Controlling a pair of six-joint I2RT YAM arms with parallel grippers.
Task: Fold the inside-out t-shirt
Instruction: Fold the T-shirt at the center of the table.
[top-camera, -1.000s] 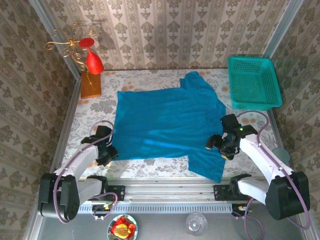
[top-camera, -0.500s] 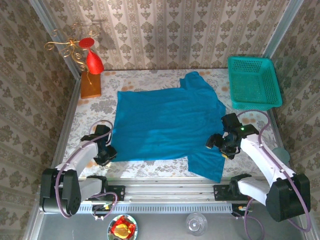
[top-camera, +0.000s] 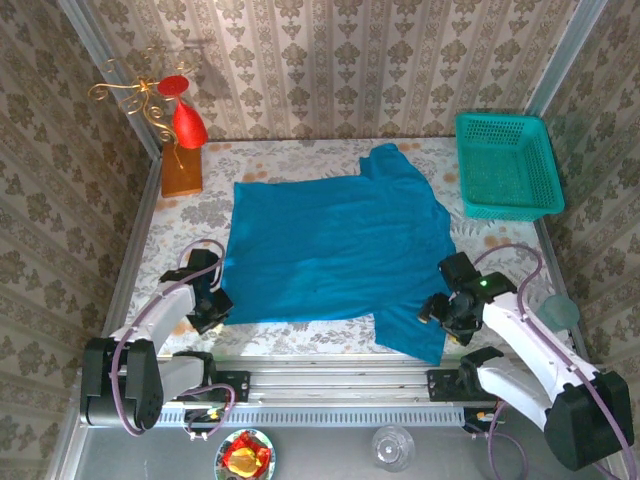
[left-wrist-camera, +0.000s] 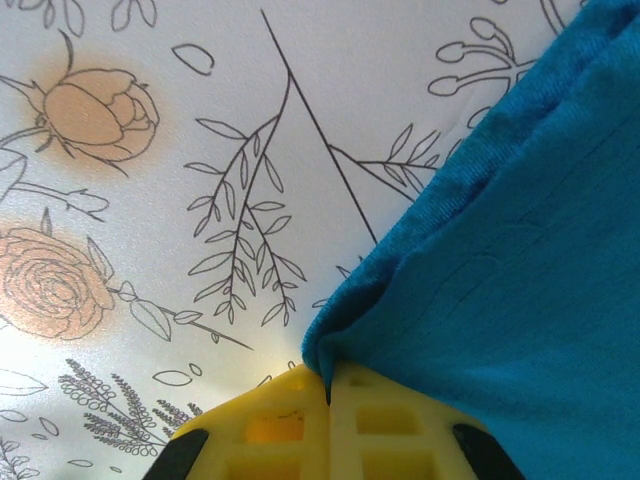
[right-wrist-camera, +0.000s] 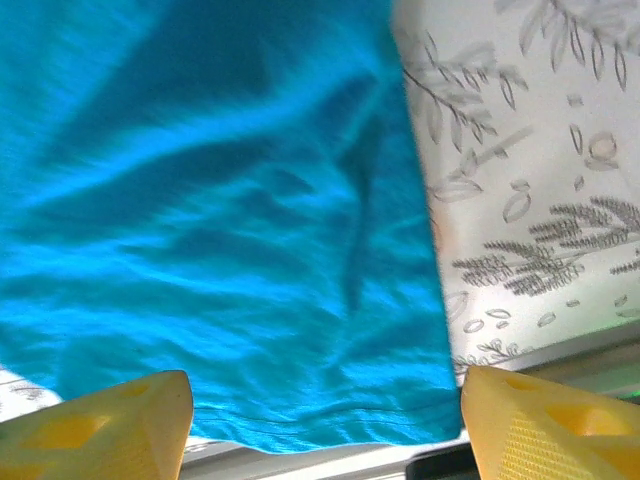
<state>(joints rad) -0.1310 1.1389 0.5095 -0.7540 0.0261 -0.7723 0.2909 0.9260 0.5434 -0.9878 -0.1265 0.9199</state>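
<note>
The teal-blue t-shirt (top-camera: 335, 250) lies spread flat on the floral table, with one sleeve reaching toward the near edge at the right. My left gripper (top-camera: 212, 308) sits at the shirt's near-left corner. In the left wrist view its yellow fingers (left-wrist-camera: 260, 430) are pressed together, and the corner of the t-shirt (left-wrist-camera: 520, 250) is pinched in the seam between them; the left gripper (left-wrist-camera: 328, 385) is shut on the cloth. My right gripper (top-camera: 450, 310) hovers over the near-right sleeve. Seen from the right wrist, the right gripper (right-wrist-camera: 325, 420) stands open, its fingertips straddling the t-shirt (right-wrist-camera: 230, 250) sleeve hem.
A green mesh basket (top-camera: 505, 165) stands at the back right corner. A wooden block with a red ornament (top-camera: 181, 150) is at the back left. The metal front rail (top-camera: 330, 385) runs just below the sleeve. Patterned walls close in three sides.
My left gripper has closed on the shirt's near-left corner. The right gripper has moved toward the near edge along the sleeve, its jaws a little narrower.
</note>
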